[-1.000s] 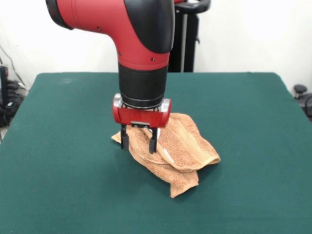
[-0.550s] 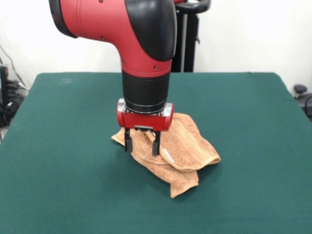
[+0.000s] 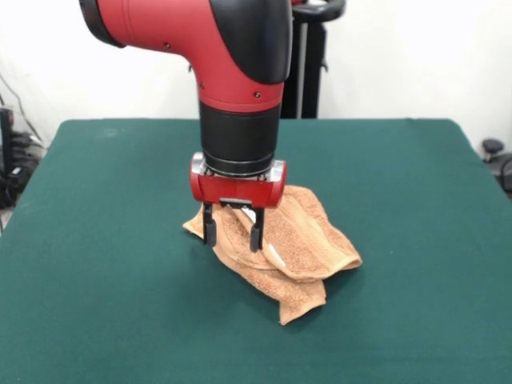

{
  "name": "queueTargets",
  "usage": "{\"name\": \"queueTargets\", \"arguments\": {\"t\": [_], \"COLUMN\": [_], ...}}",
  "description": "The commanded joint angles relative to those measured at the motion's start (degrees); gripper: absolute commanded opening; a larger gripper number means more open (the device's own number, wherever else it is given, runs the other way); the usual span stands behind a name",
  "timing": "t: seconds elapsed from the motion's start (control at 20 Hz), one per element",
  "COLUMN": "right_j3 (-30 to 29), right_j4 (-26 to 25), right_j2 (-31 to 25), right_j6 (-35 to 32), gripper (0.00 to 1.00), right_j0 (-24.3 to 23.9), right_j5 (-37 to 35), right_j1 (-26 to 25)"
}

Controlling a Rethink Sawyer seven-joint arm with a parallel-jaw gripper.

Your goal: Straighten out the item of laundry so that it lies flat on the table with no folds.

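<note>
The orange-tan towel (image 3: 298,250) lies crumpled and folded over itself near the middle of the green table (image 3: 96,240), one corner pointing toward the front edge. A small white label shows on a fold beside the right finger. My gripper (image 3: 233,237) hangs straight down over the towel's left part, open, its two black fingers (image 3: 210,230) spread wide and low against the cloth. No cloth is pinched between them. The arm hides the towel's far left portion.
A black stand (image 3: 308,64) rises behind the table's far edge. Dark equipment sits off the table at the left edge (image 3: 12,160) and right edge (image 3: 498,160). Green cloth surrounds the towel on all sides.
The gripper has shifted slightly to the right over the towel and stayed open. The towel's shape has not changed.
</note>
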State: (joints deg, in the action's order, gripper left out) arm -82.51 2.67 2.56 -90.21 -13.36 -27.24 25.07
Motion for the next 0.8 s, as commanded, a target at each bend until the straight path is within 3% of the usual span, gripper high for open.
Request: {"name": "queueTargets", "arguments": {"t": [0.05, 0.8], "right_j3": [-5.87, -3.82], "right_j4": [-3.07, -2.16], "right_j2": [-6.15, -5.43], "right_j6": [-3.95, -4.99], "gripper": [1.0, 1.0], "right_j0": [1.24, 2.15], "right_j5": [2.14, -0.4], "right_j1": [-1.81, -2.89]}}
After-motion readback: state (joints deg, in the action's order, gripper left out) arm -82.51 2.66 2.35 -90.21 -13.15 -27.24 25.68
